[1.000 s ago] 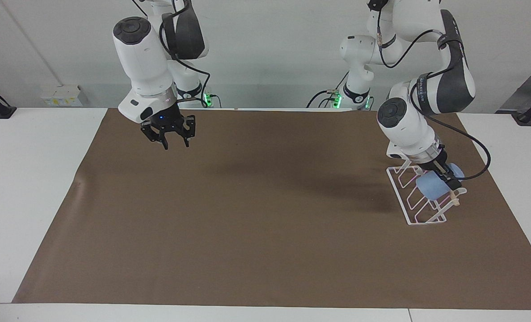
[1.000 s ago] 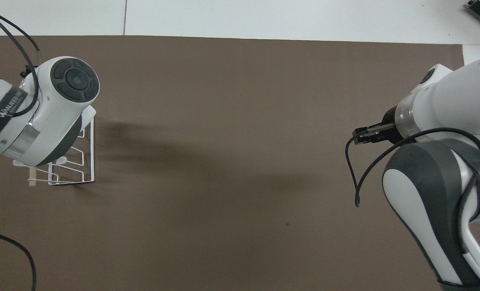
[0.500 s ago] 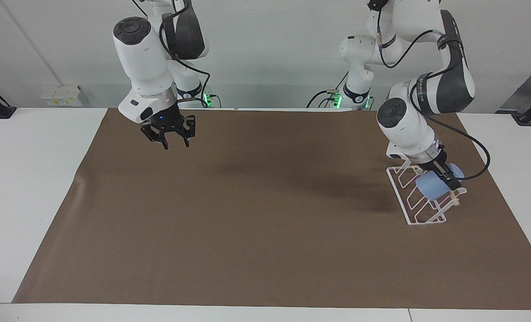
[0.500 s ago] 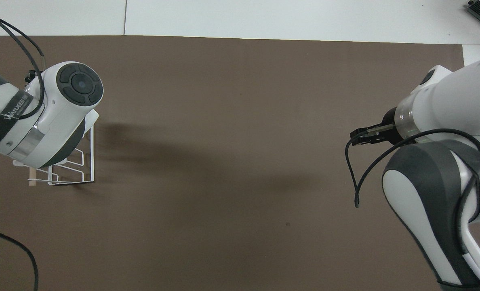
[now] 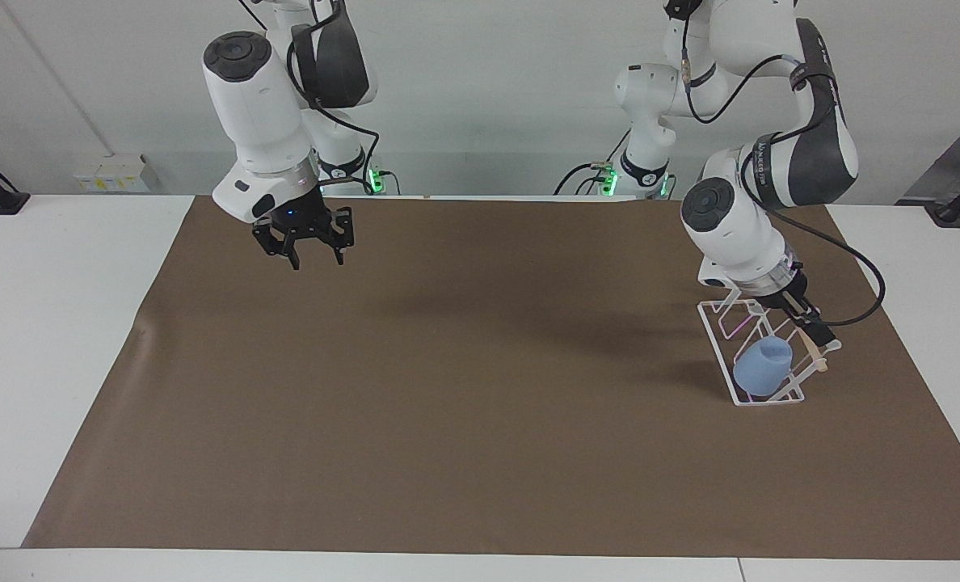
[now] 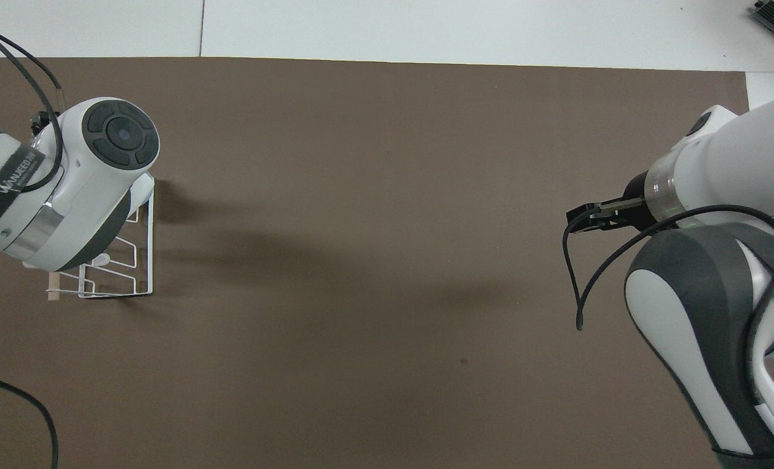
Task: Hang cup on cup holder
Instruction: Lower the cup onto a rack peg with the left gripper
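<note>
The cup (image 5: 763,366) now sits low on the rack (image 5: 726,339), at the end of it farther from the robots, tilted with its mouth facing down; half a second ago it was higher on the prongs, pinched in the left gripper (image 5: 810,325). That gripper has let go and stands just above the rack's dowel (image 5: 815,353), clear of the cup, which lies below it and a little farther from the robots; whether its fingers are spread cannot be made out. In the overhead view the left arm's wrist covers the cup and most of the rack (image 6: 144,260). The rack stands on the brown mat (image 5: 464,404) toward the left arm's end of the table. The right gripper (image 5: 316,257) waits with fingers apart and empty, well away from the rack, over the mat at the right arm's end, much as before.
</note>
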### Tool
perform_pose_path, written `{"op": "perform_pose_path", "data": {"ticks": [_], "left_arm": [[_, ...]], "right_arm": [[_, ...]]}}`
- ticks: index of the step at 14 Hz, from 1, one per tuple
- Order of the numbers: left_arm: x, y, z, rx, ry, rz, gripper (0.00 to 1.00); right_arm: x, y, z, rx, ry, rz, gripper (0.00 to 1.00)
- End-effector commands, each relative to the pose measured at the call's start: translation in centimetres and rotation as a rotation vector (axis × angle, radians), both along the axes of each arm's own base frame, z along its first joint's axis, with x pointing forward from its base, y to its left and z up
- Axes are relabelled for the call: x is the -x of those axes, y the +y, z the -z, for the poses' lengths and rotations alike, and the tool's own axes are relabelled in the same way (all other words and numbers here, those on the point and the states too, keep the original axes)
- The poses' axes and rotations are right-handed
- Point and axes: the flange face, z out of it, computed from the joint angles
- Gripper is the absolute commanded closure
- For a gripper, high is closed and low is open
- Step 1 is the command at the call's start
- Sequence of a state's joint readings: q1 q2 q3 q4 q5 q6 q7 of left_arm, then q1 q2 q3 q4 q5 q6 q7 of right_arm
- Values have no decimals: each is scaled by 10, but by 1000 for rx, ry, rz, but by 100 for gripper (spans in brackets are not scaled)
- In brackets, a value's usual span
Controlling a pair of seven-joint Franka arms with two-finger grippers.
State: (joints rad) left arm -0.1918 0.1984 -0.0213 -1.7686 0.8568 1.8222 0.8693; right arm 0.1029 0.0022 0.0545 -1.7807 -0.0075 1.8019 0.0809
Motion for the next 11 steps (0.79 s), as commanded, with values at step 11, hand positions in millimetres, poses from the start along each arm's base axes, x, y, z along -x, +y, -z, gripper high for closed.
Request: {"op": "perform_pose_path", "data": {"ticks": [11], "left_arm": [[82,8,-106,400,-238,-608,0]], "right_arm": [[0,-5,-9,-3,-54,90,0]]}}
